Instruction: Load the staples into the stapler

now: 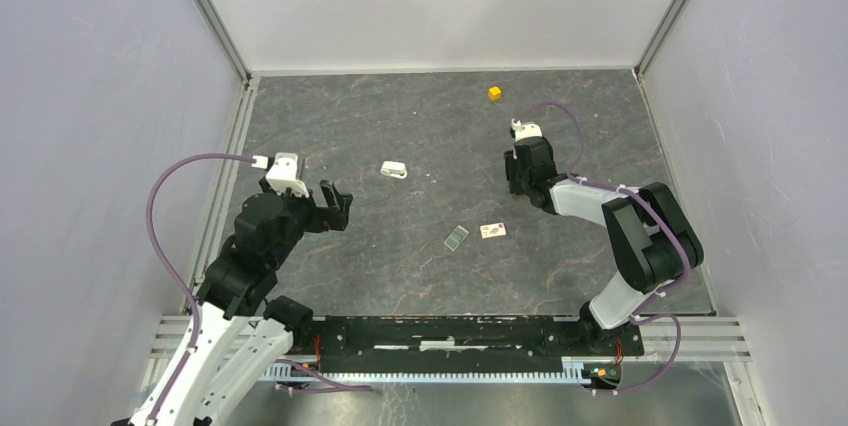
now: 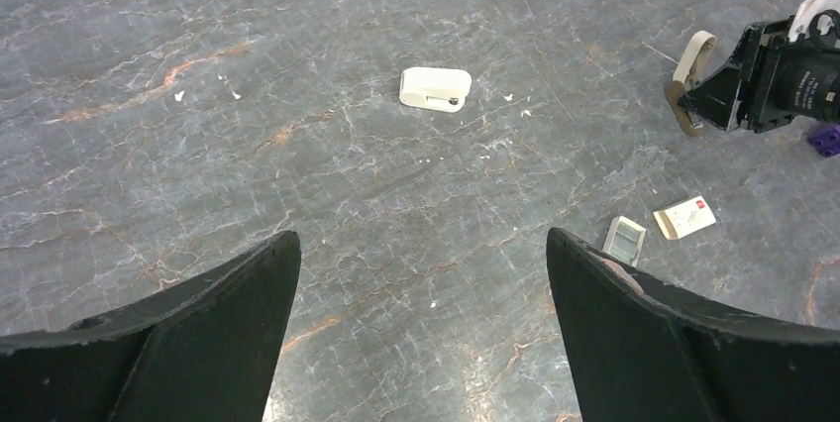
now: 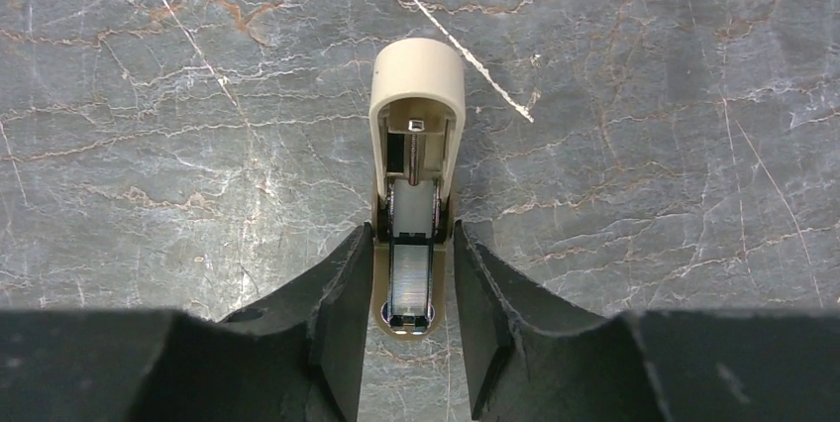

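Note:
In the right wrist view the stapler point(image 3: 416, 85), pale beige, is hinged open with its metal channel facing the camera. A silvery strip of staples point(image 3: 411, 278) lies in that channel. My right gripper point(image 3: 413, 234) is shut on the stapler's sides near the hinge. From the left wrist view the stapler point(image 2: 690, 73) sticks out of the right gripper point(image 2: 705, 95). A loose flat grey block of staples point(image 1: 456, 237) point(image 2: 624, 240) lies mid-table. My left gripper point(image 1: 335, 206) point(image 2: 421, 234) hangs open over bare table, left of everything.
A small white rounded object point(image 1: 393, 170) point(image 2: 436, 88) with a dark spot lies left of the right gripper. A pale card with dark marks point(image 1: 492, 231) point(image 2: 685, 217) sits beside the loose staples. A yellow cube point(image 1: 494, 93) rests near the back wall.

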`<state>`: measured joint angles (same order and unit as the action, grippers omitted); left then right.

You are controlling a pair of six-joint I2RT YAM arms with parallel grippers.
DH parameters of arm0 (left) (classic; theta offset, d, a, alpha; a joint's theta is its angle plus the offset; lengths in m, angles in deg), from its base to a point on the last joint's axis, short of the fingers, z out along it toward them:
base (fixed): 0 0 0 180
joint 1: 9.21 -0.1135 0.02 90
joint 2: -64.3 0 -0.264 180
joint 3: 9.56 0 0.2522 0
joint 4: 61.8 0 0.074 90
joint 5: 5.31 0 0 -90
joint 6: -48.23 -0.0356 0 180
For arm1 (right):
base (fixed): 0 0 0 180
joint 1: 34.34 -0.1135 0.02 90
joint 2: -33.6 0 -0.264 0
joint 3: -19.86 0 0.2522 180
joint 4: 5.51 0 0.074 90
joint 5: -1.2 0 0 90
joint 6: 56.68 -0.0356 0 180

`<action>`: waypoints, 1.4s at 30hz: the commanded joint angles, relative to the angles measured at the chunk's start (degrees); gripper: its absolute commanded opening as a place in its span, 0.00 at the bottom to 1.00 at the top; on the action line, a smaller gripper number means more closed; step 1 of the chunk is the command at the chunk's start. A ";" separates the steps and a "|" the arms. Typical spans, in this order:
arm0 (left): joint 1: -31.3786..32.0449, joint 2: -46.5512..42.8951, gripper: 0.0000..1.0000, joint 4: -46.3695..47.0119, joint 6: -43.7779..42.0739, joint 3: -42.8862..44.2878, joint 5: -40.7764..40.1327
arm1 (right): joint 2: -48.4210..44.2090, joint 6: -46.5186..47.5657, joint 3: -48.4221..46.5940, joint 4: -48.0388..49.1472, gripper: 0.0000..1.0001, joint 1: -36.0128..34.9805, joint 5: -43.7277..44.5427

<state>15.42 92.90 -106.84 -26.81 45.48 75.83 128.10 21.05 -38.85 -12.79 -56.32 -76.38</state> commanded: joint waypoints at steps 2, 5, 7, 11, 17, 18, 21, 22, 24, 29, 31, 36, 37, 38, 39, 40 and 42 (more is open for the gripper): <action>0.17 2.55 0.99 -0.25 2.06 1.38 3.43 | -0.31 1.35 1.15 1.34 0.37 0.34 0.33; 0.11 5.54 0.97 0.38 6.02 1.12 8.07 | -0.47 2.21 2.15 2.88 0.32 0.28 -0.78; 0.05 8.19 0.96 1.10 9.98 1.40 12.18 | -0.81 3.06 3.41 4.68 0.30 0.27 -2.20; -0.20 14.21 0.89 5.04 15.26 1.93 19.79 | -1.78 4.42 6.51 9.09 0.27 0.12 -6.98; -0.27 22.92 0.81 9.37 18.25 4.60 22.93 | -2.48 6.26 7.74 12.38 0.27 -1.92 -14.13; -0.21 24.14 0.80 10.63 18.90 4.53 23.51 | -2.35 6.52 7.64 12.47 0.26 -2.69 -14.18; -0.23 27.53 0.77 14.63 20.57 3.95 24.54 | -2.32 7.41 7.68 13.72 0.26 -5.59 -14.18; -0.22 28.58 0.76 15.66 20.91 3.95 24.59 | -2.31 7.42 7.77 14.30 0.26 -6.46 -14.50; -0.28 31.08 0.71 16.87 20.90 4.05 24.57 | -2.17 7.64 7.78 15.60 0.26 -8.38 -15.78; -0.26 37.48 0.65 18.57 19.69 6.43 22.73 | -1.40 10.43 7.18 17.15 0.26 -13.00 -15.08; -0.27 40.70 0.63 19.61 19.53 7.98 21.86 | -1.04 11.15 7.24 18.01 0.27 -13.44 -14.71; -0.23 49.31 0.58 24.77 19.54 12.33 21.78 | -0.10 13.26 6.83 19.02 0.27 -13.46 -15.82; -0.23 51.42 0.55 25.43 19.41 13.47 21.78 | -0.26 13.62 7.31 19.66 0.28 -13.46 -15.87; -0.14 53.81 0.53 25.91 19.28 14.48 21.86 | -0.39 13.89 7.85 20.46 0.28 -13.51 -15.89; -0.14 55.47 0.50 26.36 19.16 15.63 22.10 | -0.49 14.30 8.09 20.79 0.29 -13.51 -16.16; -0.19 57.46 0.48 27.22 19.21 16.46 22.62 | -0.49 14.82 8.21 20.80 0.30 -13.51 -16.52; -0.16 60.75 0.47 29.54 20.12 17.18 23.76 | -0.45 15.32 8.17 20.47 0.34 -13.59 -16.40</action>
<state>15.31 148.62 -83.83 -8.54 59.34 98.36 127.75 33.66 -31.09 4.12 -69.87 -91.90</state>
